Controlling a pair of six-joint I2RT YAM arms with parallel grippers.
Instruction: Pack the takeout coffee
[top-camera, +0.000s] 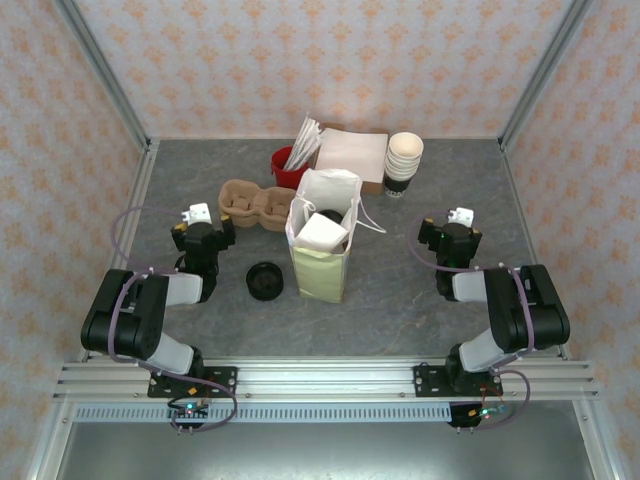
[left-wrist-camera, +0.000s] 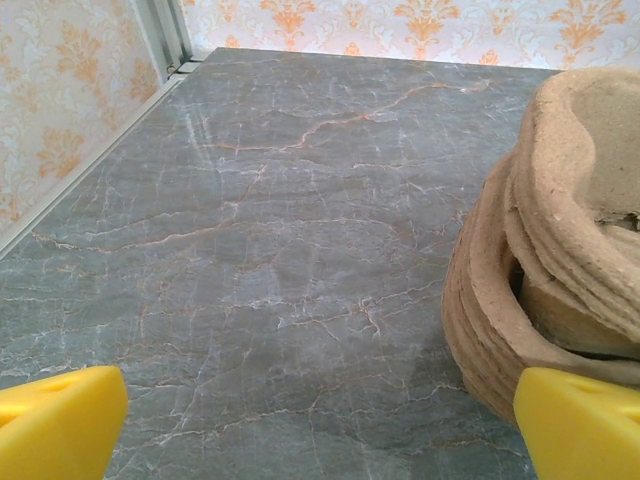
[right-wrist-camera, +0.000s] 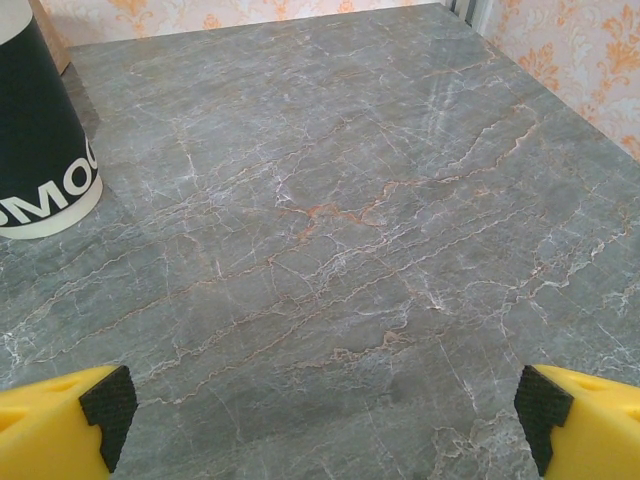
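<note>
Both claws released; the coffee seems to sit in the bag.
The left gripper (left-wrist-camera: 320, 432) is spread wide, holding nothing, just beside stacked brown pulp cup carriers (left-wrist-camera: 545, 250). A red cup (top-camera: 286, 166) holds white sticks. The upright white paper bag (top-camera: 318, 270) holds folded white paper (top-camera: 319, 232) and, partly hidden, the dark-lidded takeout coffee (top-camera: 332, 215). The right gripper (right-wrist-camera: 325, 420) is spread wide, holding nothing.

Grey marble table (top-camera: 420, 300), paper bag (top-camera: 320, 262) at ctr, pulp tray (top-camera: 252, 205) & black round item (top-camera: 265, 281) left, cup stack (top-camera: 404, 160) at back
</note>
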